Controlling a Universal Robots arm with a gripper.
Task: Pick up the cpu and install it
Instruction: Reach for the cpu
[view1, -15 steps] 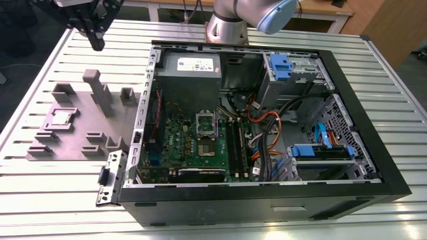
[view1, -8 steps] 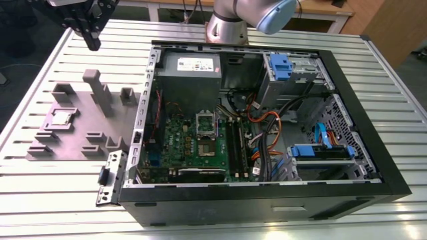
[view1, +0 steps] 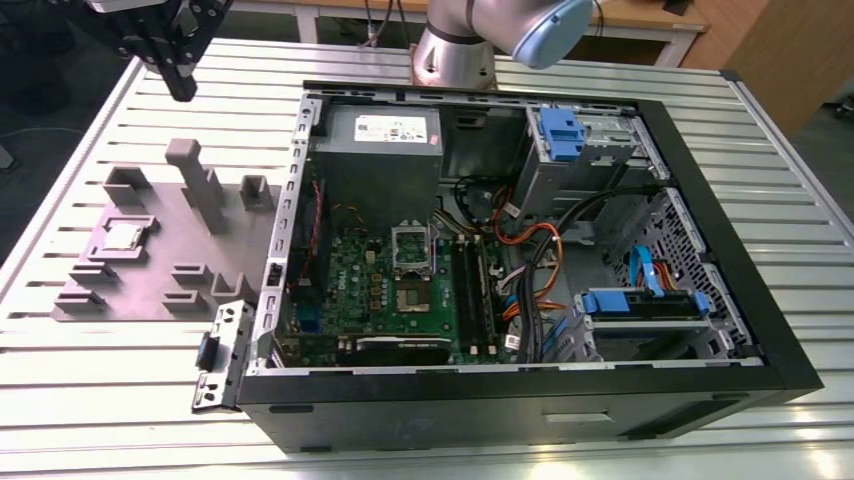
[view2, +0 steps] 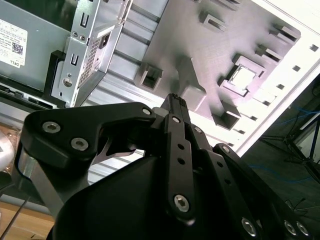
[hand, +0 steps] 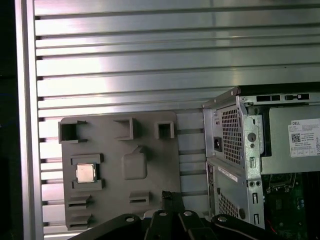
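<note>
Silver cpu (view1: 124, 235) in grey tray (view1: 150, 292) pocket, closed black tool (view1: 182, 90) well apart

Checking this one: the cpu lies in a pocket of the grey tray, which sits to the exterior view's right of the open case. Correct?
One slip: the tray sits to the exterior view's left of the case, not its right, as the exterior view shows. The cpu does lie in a pocket of it.

The cpu (view1: 124, 235) lies on the fixture plate (view1: 150, 283), exterior view's left of the computer case (view1: 534, 415).
</note>
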